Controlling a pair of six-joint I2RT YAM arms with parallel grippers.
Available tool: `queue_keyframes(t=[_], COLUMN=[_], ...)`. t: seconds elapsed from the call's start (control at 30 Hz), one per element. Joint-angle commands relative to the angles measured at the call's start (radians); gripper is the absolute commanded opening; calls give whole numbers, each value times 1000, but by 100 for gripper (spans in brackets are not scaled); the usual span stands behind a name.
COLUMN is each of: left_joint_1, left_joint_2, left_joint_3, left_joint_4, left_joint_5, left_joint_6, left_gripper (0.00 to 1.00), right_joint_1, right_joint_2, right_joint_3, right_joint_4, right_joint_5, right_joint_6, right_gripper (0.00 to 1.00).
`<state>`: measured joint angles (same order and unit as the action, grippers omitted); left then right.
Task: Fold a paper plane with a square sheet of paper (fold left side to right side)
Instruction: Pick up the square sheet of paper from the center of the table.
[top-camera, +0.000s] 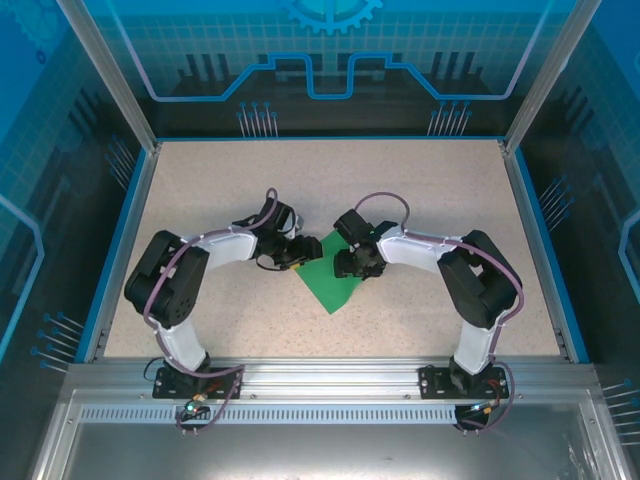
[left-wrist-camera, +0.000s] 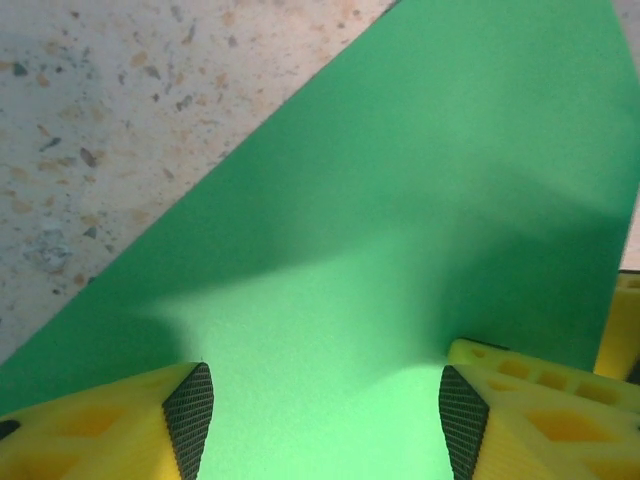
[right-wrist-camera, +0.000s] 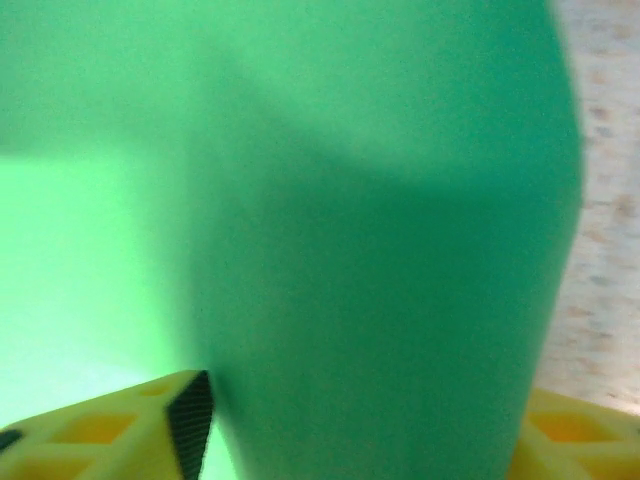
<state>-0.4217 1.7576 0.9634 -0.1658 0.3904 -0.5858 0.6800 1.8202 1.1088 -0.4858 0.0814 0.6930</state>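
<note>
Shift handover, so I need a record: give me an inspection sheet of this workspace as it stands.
Surface: speckled beige table, blue-edged.
Job's things: green paper lying cornerwise mid-table, not yet a plane.
Clutter: nothing seen.
Grippers: left gripper open over the paper; right gripper astride a raised bulge of paper, grip unclear.
Cables: purple cables looped along both arms.
Surroundings: aluminium frame, clear panels with blue print.

Plain bright green paper (top-camera: 330, 285), no marks, sitting corner-on like a diamond around mid counter (top-camera: 200, 200), looks mostly flat.
</note>
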Motion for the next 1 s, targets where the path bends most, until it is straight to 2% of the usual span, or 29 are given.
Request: queue_keyframes(t=[0.0,0.07,0.2,0.37,0.57,0.73,0.97], left_joint_1=[2,11,39,102,163,172,159], left_joint_2=[-90,-130,-211,-340,-535,-675,-688], left_joint_3=[-15,-25,-59,-145,-255,-304,-317], left_joint_4=[30,32,50,112,207,297,543], left_joint_5=[24,32,55,95,126,135,216], left_joint_6=[2,4,-4,-56,-127,-201,-360], left_gripper=[65,66,69,73,80,91,96], right_joint_1=[9,-2,-28,-79,-175,-278,-358], right_joint_2=[5,-8,-41,-123,-261,-419,-643], right_joint_3=[-19,-35,-80,-191,-342,-405,-381], right_joint_4=[79,110,189,388,636,748,785], right_joint_5=[-139,-178,-263,-399,-554,-655,-714], right_joint_6=[3,3,10,40,101,156,232], right_gripper=[52,44,34,27,24,24,24])
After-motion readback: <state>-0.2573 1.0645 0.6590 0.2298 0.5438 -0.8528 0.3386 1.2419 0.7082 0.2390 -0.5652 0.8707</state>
